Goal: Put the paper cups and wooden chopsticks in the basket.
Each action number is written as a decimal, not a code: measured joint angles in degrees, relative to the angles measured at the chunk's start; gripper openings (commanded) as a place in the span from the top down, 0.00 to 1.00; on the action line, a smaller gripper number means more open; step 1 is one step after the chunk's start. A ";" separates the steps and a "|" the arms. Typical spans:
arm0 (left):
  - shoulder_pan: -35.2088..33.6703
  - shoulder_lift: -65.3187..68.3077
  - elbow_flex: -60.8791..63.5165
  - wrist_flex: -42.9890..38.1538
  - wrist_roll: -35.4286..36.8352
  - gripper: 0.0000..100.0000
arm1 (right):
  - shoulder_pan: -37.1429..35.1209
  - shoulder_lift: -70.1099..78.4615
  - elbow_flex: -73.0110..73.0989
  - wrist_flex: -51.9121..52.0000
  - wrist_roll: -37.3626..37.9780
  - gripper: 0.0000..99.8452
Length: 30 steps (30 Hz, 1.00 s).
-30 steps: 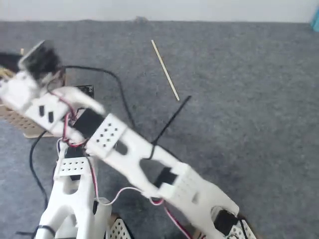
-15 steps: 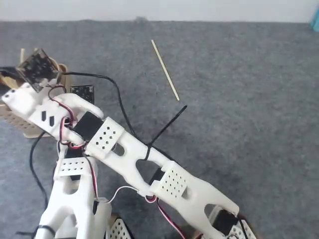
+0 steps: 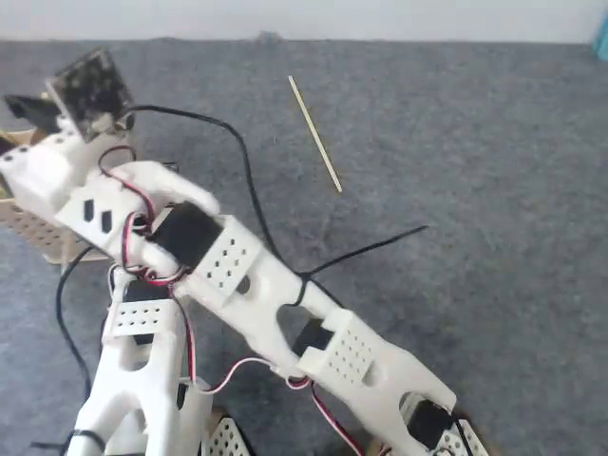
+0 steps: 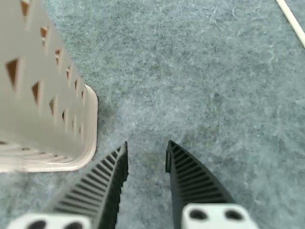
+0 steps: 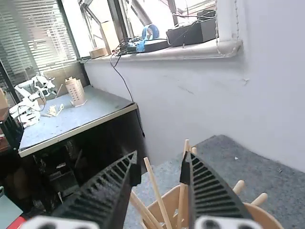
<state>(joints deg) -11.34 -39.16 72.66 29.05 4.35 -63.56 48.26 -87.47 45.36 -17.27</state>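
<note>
grey short-pile carpet [image 3: 494,209] across the whole table, with a wide bare stretch on the far side and toward the right edge of the high view. one loose chopstick [image 3: 315,134] out there, thin pale wood, lying flat at a slant, well apart from both arms. thin black cable [image 3: 370,249] trailing over the carpet near the long arm's middle link, not touching the stick. basket [image 3: 33,233] tan with a perforated wall, cut off by the left edge of the high view, right arm stretched across above it. left gripper [image 4: 147,153] low over carpet just beside the basket's rounded corner, ribbed black fingers parted by a narrow gap, holding nothing. right gripper [image 5: 159,169] above a tan round-rimmed cup [image 5: 167,204], probably paper but hard to tell. fingers spread apart, clamping nothing. bundle of wooden sticks [image 5: 153,188] upright in the basket, tips poking up between them. plain white wall [image 5: 267,86] close behind.
</note>
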 measured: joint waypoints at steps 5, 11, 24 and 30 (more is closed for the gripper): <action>0.00 0.00 0.00 0.00 0.00 0.88 | 1.14 -6.15 -1.85 11.25 -1.32 0.85; 0.00 0.00 0.00 0.00 -0.09 0.88 | 1.85 -13.63 -4.22 32.70 -7.30 0.85; 4.40 0.00 0.00 8.70 -12.84 0.88 | 18.64 -18.37 0.70 55.30 -2.20 0.85; 4.66 0.00 -0.09 8.70 -14.07 0.88 | 28.22 -18.20 20.92 55.30 0.44 0.85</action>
<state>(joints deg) -6.68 -39.16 72.57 37.76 -9.71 -35.34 30.07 -66.55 100.66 -16.84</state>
